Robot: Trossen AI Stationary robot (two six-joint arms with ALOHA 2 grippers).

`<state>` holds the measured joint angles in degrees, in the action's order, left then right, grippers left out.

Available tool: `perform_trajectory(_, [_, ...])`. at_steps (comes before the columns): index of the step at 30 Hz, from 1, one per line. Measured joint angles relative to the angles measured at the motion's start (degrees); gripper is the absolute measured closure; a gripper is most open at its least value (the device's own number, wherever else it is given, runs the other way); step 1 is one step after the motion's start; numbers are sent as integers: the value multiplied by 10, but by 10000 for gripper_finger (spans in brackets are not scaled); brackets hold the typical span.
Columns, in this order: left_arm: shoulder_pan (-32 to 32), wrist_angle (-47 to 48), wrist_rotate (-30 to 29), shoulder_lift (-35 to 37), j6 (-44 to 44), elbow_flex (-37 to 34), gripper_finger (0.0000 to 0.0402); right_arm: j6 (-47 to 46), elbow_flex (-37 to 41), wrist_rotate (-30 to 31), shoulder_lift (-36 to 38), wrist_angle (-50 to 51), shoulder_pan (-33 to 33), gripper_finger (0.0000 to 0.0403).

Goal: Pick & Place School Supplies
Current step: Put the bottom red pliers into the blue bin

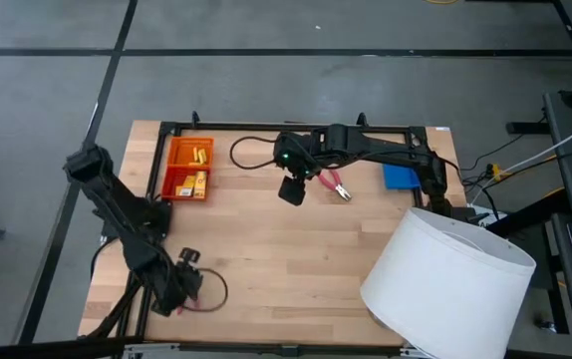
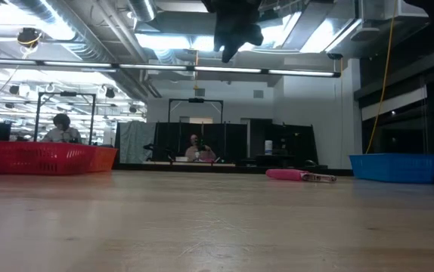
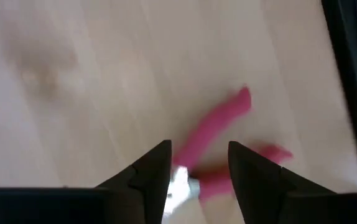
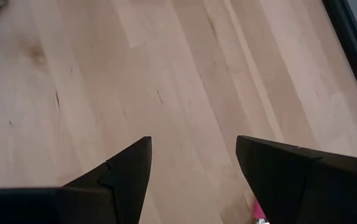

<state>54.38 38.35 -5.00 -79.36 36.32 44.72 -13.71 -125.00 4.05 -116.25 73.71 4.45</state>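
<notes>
Two pink-handled pliers on the counter, neither lifted; left end effector low over its target, right one still high.

I see the left end effector (image 3: 197,171) at the near left corner of the counter (image 1: 296,269), fingers part open and straddling the pink-handled pliers (image 3: 213,140) lying flat there; I cannot confirm they are gripped. The right end effector (image 1: 292,189) hangs open and empty at counter centre, just beside the second pliers (image 1: 338,186), which lies flat between it and the blue tray (image 1: 399,178). The orange tray (image 1: 187,168) at far left holds yellow blocks and a yellow pack. I judge the pliers light, rigid and slick on the metal; the soft handles near the pivot offer the better hold, since a loose handle may swing when raised.
</notes>
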Motion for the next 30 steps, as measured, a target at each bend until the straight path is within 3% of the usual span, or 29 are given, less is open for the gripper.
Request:
perform_trajectory(12, [19, -21, -29, -120, -32, 16, 256, -37, 0, 0, 0, 3, 0, 165])
perform_trajectory(14, [15, -7, -44, -126, -19, 17, 271, -40, 0, 0, 0, 3, 0, 165])
perform_trajectory(17, [-12, 14, -50, -129, -11, 19, 328, -52, 0, 0, 0, 1, 0, 165])
perform_trajectory(19, [-38, 30, -81, -122, -10, 17, 368, -56, 0, 1, 0, -10, -2, 165])
perform_trajectory(25, [-168, 93, -239, -58, 5, 30, 369, -62, 0, 38, 11, -38, -4, 165])
perform_trajectory(28, [-261, 52, -308, 12, 9, 34, 369, -57, 0, 43, 39, -66, 2, 168])
perform_trajectory(30, [-326, -13, -322, 68, -9, 34, 369, -47, 0, 44, 64, -86, 10, 174])
